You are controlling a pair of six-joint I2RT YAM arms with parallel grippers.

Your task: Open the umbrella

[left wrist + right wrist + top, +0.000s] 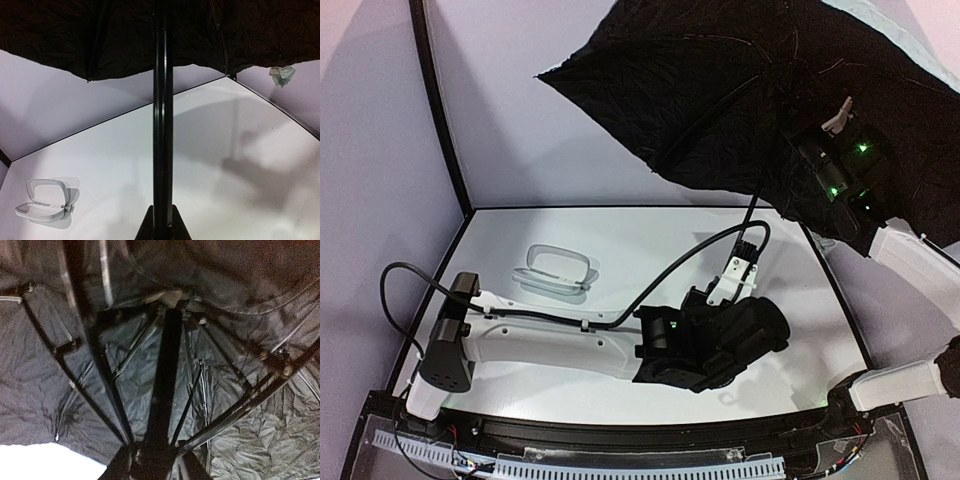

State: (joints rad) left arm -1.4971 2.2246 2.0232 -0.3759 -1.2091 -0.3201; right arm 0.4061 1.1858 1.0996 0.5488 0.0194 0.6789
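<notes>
The umbrella [740, 90] is spread open above the far right of the table, its black crinkled inner side facing me. Its thin black shaft [752, 212] runs down to my left gripper [748, 248], which is shut on it low down. In the left wrist view the shaft [162, 125] rises straight from between the jaws of the left gripper [161, 229]. My right gripper [835, 128] is up under the canopy. In the right wrist view it [155, 460] is closed around the shaft [167, 365] where the ribs meet. The handle is hidden.
The pale rounded storage case [556, 270] lies open on the white table [620, 240] at the left middle; it also shows in the left wrist view [45, 200]. A black cable loops over the left arm. Black-edged walls bound the table at left and back.
</notes>
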